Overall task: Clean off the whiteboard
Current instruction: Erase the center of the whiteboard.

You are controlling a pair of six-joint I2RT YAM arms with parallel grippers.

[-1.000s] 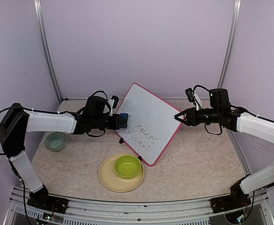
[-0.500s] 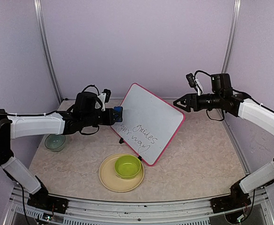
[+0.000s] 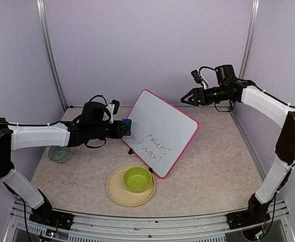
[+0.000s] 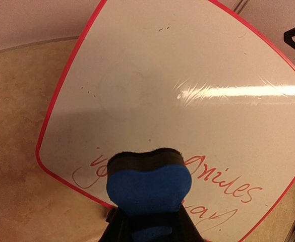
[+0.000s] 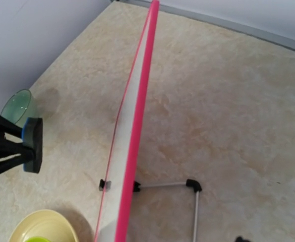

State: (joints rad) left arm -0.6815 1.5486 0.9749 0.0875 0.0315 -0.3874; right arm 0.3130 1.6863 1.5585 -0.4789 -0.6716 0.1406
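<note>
Raised slightly since earlier, left gripper (image 3: 123,127) clamps a blue eraser (image 4: 148,187) near the propped, centre-table whiteboard's (image 3: 162,121) 9 o'clock edge, not touching. Right gripper (image 3: 185,98), risen, hovers off its 2 o'clock corner; empty, whether open or closed unclear.

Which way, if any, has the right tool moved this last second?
Yes: the right tool went up the picture, from level with the whiteboard's right corner to above it.
</note>
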